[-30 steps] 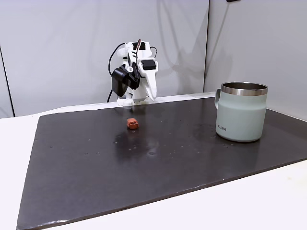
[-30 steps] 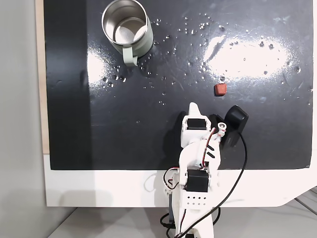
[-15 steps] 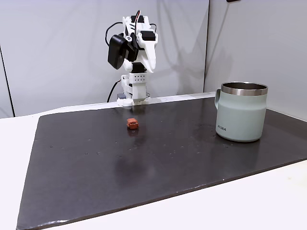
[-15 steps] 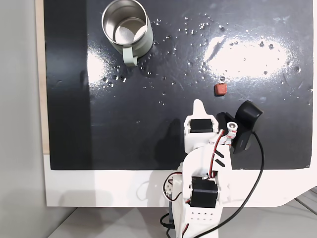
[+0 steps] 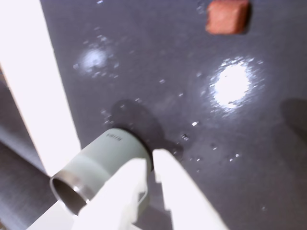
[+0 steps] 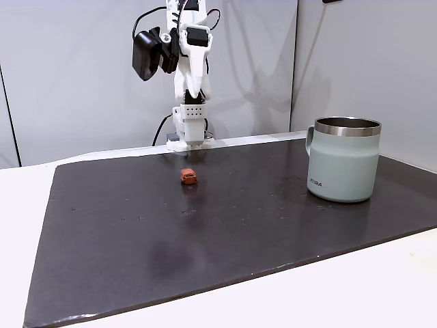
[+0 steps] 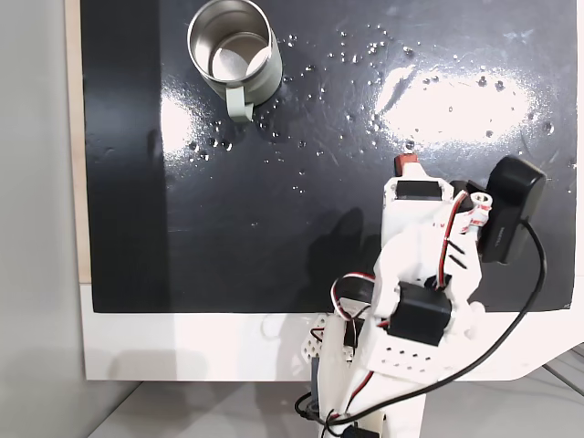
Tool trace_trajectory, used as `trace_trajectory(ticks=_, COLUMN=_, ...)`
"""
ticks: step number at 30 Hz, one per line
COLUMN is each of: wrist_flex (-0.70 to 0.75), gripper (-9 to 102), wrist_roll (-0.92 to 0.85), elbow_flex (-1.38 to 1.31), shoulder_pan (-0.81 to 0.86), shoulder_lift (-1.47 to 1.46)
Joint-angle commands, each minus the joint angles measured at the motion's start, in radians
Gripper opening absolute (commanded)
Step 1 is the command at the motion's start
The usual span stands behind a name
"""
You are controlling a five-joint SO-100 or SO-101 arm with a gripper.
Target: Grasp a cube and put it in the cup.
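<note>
The small reddish-orange cube [image 6: 188,176] lies on the black mat, left of centre in a fixed view. From above, its top edge [image 7: 405,160] peeks out from under the raised wrist. In the wrist view the cube [image 5: 227,16] sits at the top right. The pale grey-green cup [image 6: 343,167] stands upright at the right; it is at the top left in the fixed view from above [image 7: 233,46], and its inside looks bare. My gripper [image 5: 150,161] hangs high above the mat, fingers together with nothing between them. The cup [image 5: 100,165] appears beside the fingertips.
The black mat [image 6: 273,225] covers most of the white table [image 6: 20,225]. The arm's base [image 6: 188,133] stands at the mat's far edge. A black camera [image 6: 146,53] rides on the wrist. Grey wall panels close off the back.
The arm has risen from a folded pose to well above the mat. From above, the wrist has swung toward the cube and now covers part of it. Cube and cup have not moved.
</note>
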Motion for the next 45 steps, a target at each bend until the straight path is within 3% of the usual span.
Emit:
trace_trajectory(ticks=1, wrist_flex=0.031, gripper=0, wrist_roll=-0.052, elbow_flex=-0.141, shoulder_pan=0.015, shoulder_lift=-0.132)
trace_trajectory(ticks=16, wrist_flex=0.164, gripper=0, wrist_roll=-0.244, elbow_flex=-0.396, shoulder_pan=0.031, shoulder_lift=-0.529)
trace_trajectory(ticks=34, wrist_flex=0.178, gripper=0, wrist_roll=-0.341, elbow_flex=-0.443, shoulder_pan=0.094, shoulder_lift=-0.609)
trace_trajectory(ticks=41, wrist_flex=0.287, gripper=28, wrist_roll=-0.288, elbow_flex=-0.511, shoulder_pan=0.092, shoulder_lift=-0.692)
trace_trajectory(ticks=45, wrist_flex=0.311, gripper=32, wrist_roll=-0.278, elbow_flex=-0.499, shoulder_pan=0.089, shoulder_lift=-0.699)
